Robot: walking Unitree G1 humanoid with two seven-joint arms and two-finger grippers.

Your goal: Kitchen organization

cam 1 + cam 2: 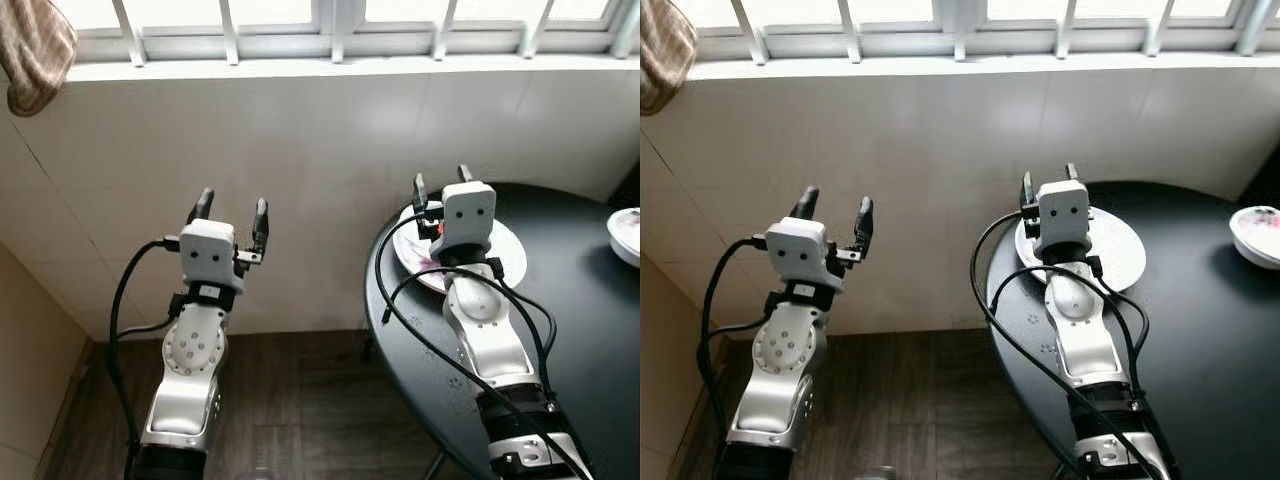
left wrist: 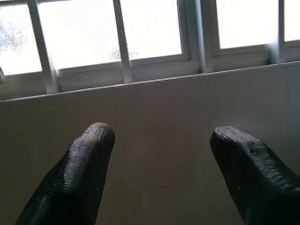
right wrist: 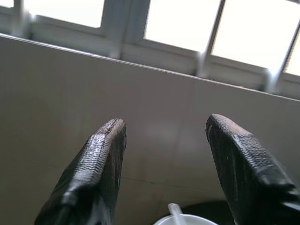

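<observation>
Both arms raised, forearms angled up toward the tiled wall [image 1: 300, 170] under the window [image 1: 330, 25]. Left claw [image 1: 232, 212] held over the dark wood floor [image 1: 300, 400], well left of the round black counter [image 1: 590, 340], fingers spread apart, gripping nothing. Right claw [image 1: 441, 186] poised above the counter's near-left edge, over a white plate [image 1: 505, 255], fingers likewise apart and empty; not touching the plate.

From the head views: two arms, two claws, one white plate under the right wrist, one white bowl [image 1: 626, 235] at the counter's far right edge, well apart from the plate, and one brownish cloth [image 1: 32, 50] hanging at the upper left by the window sill. Black cables looping along both forearms.

From the left wrist view: two black fingertips [image 2: 89, 154] set wide, facing bare wall and window bars.

From the right wrist view: two ridged fingertips [image 3: 105, 150] also wide, wall and window beyond, plus a white dish rim [image 3: 187, 219] with a pale spoon handle [image 3: 175, 211] rising from it, low between the fingers — the spoon not discernible from the head views.
</observation>
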